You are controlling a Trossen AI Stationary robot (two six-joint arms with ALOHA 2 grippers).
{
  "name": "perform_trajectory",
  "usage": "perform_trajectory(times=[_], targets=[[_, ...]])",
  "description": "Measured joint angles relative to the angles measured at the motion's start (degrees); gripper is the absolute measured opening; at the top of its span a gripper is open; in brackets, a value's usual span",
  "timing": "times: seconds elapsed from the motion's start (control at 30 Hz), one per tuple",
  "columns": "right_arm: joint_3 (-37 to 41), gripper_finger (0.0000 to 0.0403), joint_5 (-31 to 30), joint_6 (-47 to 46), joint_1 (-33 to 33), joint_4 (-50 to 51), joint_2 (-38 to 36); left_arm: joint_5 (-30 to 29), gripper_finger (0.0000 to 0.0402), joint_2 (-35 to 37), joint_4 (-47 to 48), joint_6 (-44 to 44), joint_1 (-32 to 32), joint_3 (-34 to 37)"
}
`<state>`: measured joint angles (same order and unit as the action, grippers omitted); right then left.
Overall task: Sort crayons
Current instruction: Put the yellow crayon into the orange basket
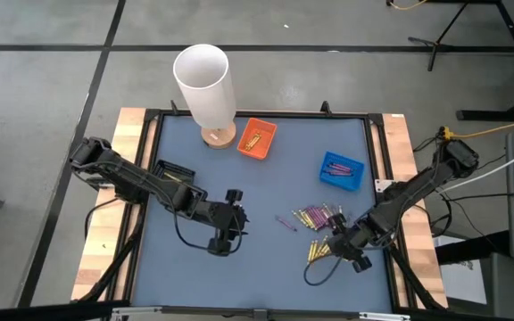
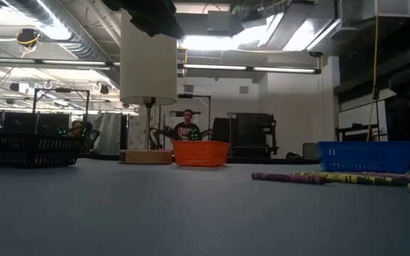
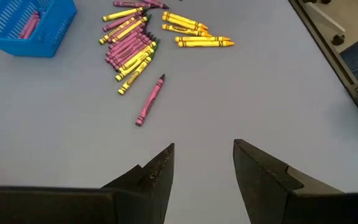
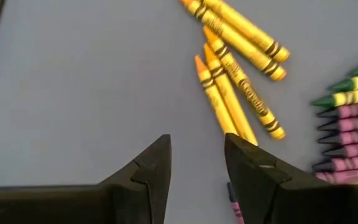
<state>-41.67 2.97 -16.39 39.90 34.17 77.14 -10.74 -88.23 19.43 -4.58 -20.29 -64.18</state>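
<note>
- We've got the blue-grey table [image 1: 257, 178] with a tall white cylinder [image 1: 205, 82] standing at its far edge
- Left arm out over the middle, its gripper [image 1: 231, 220] empty, fingers apart above bare surface
- Right gripper [image 1: 339, 239] low by the pile, fingers parted with nothing between them
- Orange tray [image 1: 258, 139] with yellow crayons inside, blue tray [image 1: 342, 171] with purple ones
- Loose crayons [image 1: 316, 217] heaped in front of the blue tray; one purple crayon [image 1: 285, 222] lies apart, towards the left gripper
</note>
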Motion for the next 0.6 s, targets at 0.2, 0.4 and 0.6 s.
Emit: perform_trajectory(times=[0.2,0.4,0.6], targets=[[3.4,0.0150,0.0,0.2,-0.2,-3.3,0.0,-1.9,0.0149,0.0,-0.1,0.0,0.0,0.0],[4.4,0.0150,-3.0,0.4,-0.2,-4.4,0.0,-1.9,0.0149,0.0,-0.2,0.0,0.0,0.0],[4.4,0.0150,-3.0,0.4,-0.2,-4.6,0.0,-1.9,0.0149,0.0,-0.2,0.0,0.0,0.0]])
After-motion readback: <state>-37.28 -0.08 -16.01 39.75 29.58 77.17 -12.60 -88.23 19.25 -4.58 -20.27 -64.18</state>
